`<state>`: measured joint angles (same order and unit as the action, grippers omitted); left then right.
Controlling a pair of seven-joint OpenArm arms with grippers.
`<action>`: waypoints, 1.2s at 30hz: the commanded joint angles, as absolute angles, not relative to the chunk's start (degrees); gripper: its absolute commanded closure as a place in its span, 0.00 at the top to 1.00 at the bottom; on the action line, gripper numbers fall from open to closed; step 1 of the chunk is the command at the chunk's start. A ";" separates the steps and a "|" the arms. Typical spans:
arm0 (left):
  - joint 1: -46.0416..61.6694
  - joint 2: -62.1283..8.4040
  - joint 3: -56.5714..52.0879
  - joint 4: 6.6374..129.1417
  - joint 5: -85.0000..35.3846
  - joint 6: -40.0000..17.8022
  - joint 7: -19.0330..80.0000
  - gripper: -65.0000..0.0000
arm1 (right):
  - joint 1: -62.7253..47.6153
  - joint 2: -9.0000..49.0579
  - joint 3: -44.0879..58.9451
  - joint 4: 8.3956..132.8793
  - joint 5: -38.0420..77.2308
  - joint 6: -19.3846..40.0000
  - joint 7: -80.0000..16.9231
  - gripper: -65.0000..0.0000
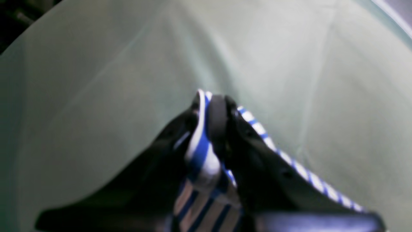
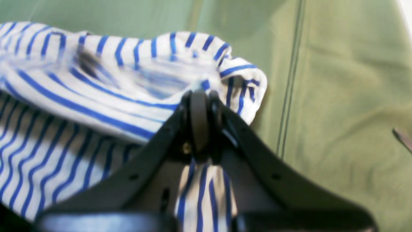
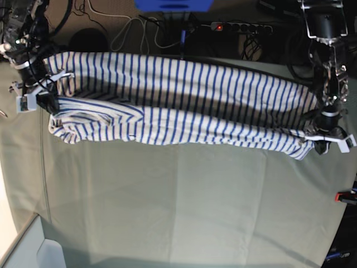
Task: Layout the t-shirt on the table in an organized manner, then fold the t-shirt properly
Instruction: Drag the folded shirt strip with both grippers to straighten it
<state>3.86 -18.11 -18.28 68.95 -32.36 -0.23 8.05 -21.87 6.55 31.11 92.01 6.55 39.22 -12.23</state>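
Note:
The white t-shirt with blue stripes is stretched across the far part of the grey-green table between my two grippers. My left gripper, at the right of the base view, is shut on the shirt's edge; in the left wrist view its jaws pinch striped cloth. My right gripper, at the left of the base view, is shut on the other end; the right wrist view shows bunched cloth at its tips. The shirt sags in a long fold along its middle.
A red clamp sits at the table's right edge. Cables and a power strip lie behind the table's far edge. A pale strip shows at the near left corner.

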 commanded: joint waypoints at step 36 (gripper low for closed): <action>11.74 -14.90 -23.08 70.64 -32.22 -0.31 6.29 0.00 | -32.75 4.18 34.24 87.43 7.96 40.00 -1.27 0.00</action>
